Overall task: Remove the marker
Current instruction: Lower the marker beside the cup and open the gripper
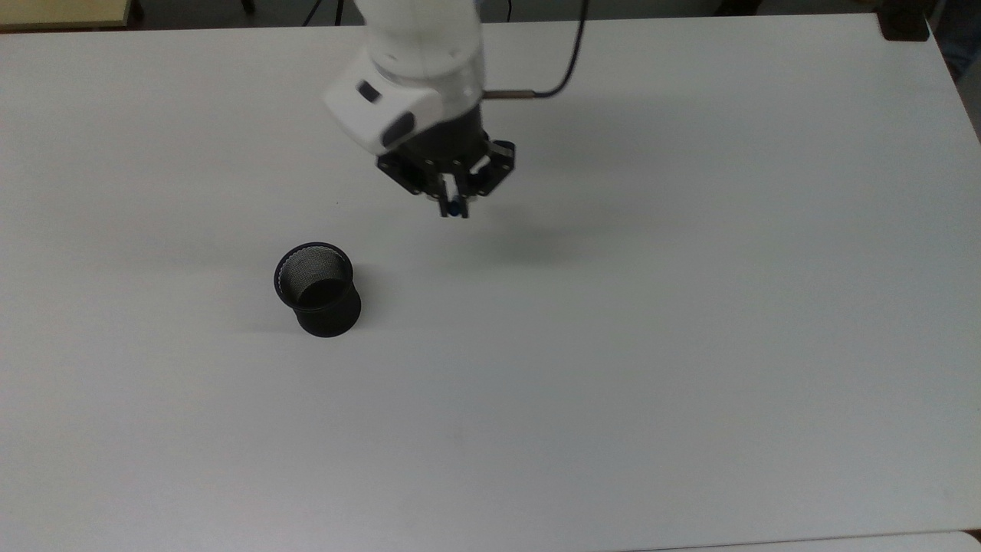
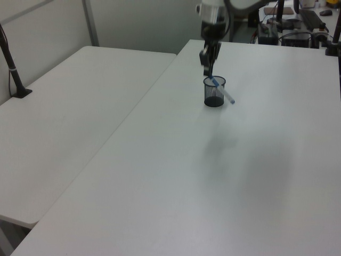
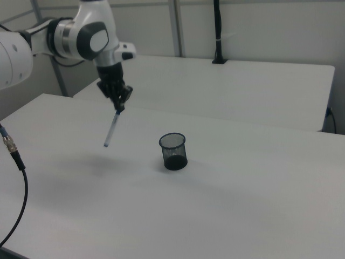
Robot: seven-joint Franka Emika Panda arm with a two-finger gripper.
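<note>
The gripper (image 3: 119, 107) hangs in the air above the white table (image 1: 613, 345), pinching the marker (image 3: 111, 128) by its top end, fingers pressed in on either side of it. The marker is clear of everything, held up off the table with nothing touching its lower end.

In the right view its long axis runs steeply downward, nearly upright but tilted, the free lower tip swung a little toward the right view's left and the pinched end up by the fingers. In the left view the same marker (image 2: 222, 90) slants down toward the left view's right, crossing in front of the black mesh cup (image 2: 214, 91) (that overlap is only the line of sight). From the top view the marker (image 1: 456, 207) is seen almost end-on, just a small blue spot between the fingertips of the gripper (image 1: 454, 205).

The cup (image 1: 317, 288) stands upright on the table, well apart from the gripper, toward the top view's lower left. In the right view the cup (image 3: 173, 151) sits to the right of the hanging marker, with bare table between them. A black cable (image 1: 563, 61) trails from the arm's wrist across the table's far edge.
</note>
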